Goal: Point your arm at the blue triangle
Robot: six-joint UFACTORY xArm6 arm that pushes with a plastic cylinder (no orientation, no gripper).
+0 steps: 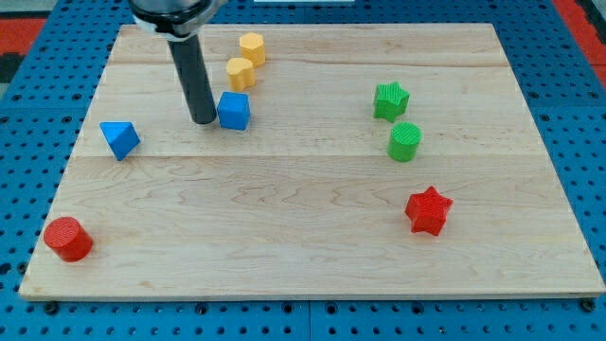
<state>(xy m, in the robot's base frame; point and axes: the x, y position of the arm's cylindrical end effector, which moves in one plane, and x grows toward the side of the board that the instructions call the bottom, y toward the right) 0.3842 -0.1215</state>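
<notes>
My tip (pixel 204 120) just left of blue cube (pixel 234 111); blue triangle (pixel 119 138) farther left

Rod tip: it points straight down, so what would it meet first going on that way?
My tip already sits on the wooden board, so the board itself. It stands just to the view's left of the blue cube; the blue triangle lies further left, apart.

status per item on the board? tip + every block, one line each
my tip: down on the board, just left of the blue cube, apart from the blue triangle
blue triangle: alone at the view's left
blue cube: beside the tip
yellow blocks: touching, near the view's top
green star: above the green cylinder
green cylinder: upright
red star: alone at the right
red cylinder: bottom-left corner
</notes>
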